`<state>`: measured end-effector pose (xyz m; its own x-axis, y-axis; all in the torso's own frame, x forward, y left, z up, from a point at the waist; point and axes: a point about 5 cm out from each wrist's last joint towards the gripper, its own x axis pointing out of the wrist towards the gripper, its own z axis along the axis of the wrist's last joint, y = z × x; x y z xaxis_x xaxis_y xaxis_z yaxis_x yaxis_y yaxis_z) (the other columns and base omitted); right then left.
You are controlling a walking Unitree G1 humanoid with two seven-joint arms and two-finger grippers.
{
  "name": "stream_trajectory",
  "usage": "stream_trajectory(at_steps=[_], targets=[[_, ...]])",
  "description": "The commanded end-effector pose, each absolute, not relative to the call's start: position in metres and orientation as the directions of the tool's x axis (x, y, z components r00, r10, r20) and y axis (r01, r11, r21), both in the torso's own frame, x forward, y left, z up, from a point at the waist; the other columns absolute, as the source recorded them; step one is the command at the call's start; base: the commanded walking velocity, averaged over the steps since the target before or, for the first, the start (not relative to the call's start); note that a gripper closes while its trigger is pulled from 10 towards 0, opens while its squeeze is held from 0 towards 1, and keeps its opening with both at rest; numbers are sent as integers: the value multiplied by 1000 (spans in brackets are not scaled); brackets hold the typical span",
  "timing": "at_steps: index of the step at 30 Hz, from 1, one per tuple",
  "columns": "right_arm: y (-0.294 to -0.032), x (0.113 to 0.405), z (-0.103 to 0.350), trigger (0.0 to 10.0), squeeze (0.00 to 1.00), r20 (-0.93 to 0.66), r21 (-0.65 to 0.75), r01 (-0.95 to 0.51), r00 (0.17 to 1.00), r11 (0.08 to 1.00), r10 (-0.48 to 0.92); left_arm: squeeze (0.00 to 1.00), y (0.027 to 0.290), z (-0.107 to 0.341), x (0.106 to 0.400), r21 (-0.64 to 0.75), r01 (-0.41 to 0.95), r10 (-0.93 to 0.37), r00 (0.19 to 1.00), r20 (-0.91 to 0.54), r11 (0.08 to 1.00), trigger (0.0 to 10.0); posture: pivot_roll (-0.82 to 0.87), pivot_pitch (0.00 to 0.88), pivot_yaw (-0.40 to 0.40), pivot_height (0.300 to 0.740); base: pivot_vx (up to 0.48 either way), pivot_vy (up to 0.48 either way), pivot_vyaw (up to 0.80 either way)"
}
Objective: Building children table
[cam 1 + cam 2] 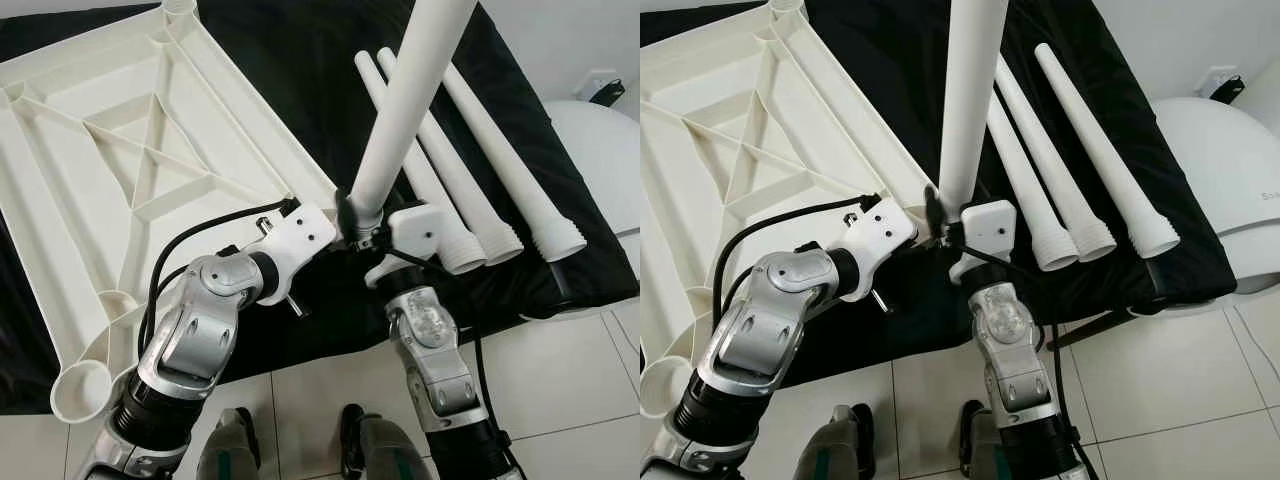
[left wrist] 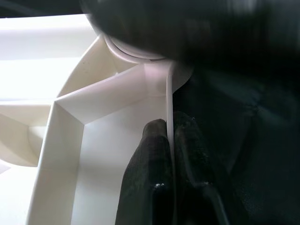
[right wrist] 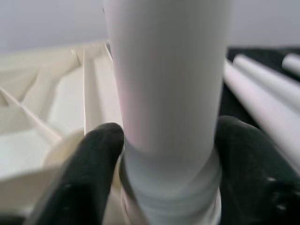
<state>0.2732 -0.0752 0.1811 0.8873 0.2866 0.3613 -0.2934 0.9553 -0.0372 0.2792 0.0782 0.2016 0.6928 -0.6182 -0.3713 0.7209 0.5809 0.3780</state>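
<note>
The upright white leg (image 1: 410, 90) is pinched near its threaded end by the right gripper (image 1: 352, 222), at the corner of the upturned tabletop (image 1: 120, 150), whose thin rim is pinched by the left gripper (image 2: 171, 140). Stiff, light, smooth plastic is judged; a low hold is best.

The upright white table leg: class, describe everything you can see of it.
The upright white table leg is a smooth, round, plastic-looking tube with a ribbed, threaded collar at its lower end. It stands nearly vertical at a corner of the upturned white tabletop. The right gripper is shut on it just above the collar, one black finger on each side. Its top runs out of view.
</note>
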Motion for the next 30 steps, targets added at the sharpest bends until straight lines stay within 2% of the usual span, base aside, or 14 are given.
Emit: stream_trajectory(at_steps=[1, 13, 14, 16, 17, 21, 28, 30], targets=[[-57, 266, 167, 10000, 1000, 303, 53, -338, 902, 940, 307, 0, 93, 183, 288, 403, 587, -446, 804, -394, 702, 10000, 71, 259, -41, 740, 0, 0, 0], [-72, 275, 175, 10000, 1000, 352, 17, -386, 866, 922, 356, 0, 89, 182, 287, 398, 593, -456, 800, -390, 700, 10000, 68, 237, -46, 740, 0, 0, 0], [-77, 278, 179, 10000, 855, 366, 0, -404, 851, 915, 376, 0, 89, 182, 287, 398, 594, -458, 799, -389, 699, 10000, 67, 236, -46, 740, 0, 0, 0], [-80, 280, 181, 10000, 855, 373, -11, -415, 842, 910, 389, 0, 89, 182, 287, 398, 594, -458, 799, -389, 699, 10000, 66, 234, -46, 740, 0, 0, 0], [-84, 282, 184, 10000, 0, 378, -24, -424, 835, 906, 401, 0, 89, 182, 287, 398, 595, -459, 799, -389, 698, 10000, 65, 235, -48, 740, 0, 0, 0], [-94, 286, 189, 10000, 0, 395, -55, -442, 814, 895, 426, 0, 89, 182, 287, 401, 596, -460, 798, -388, 696, 10000, 64, 233, -48, 740, 0, 0, 0], [-102, 290, 197, 10000, 0, 392, -133, -564, 725, 815, 566, 0, 89, 184, 288, 401, 599, -466, 797, -385, 693, 10000, 59, 234, -43, 740, 0, 0, 0], [-103, 292, 201, 10000, 0, 382, -163, -638, 662, 752, 644, 0, 88, 184, 288, 402, 602, -470, 795, -384, 690, 10000, 58, 235, -39, 740, 0, 0, 0]])
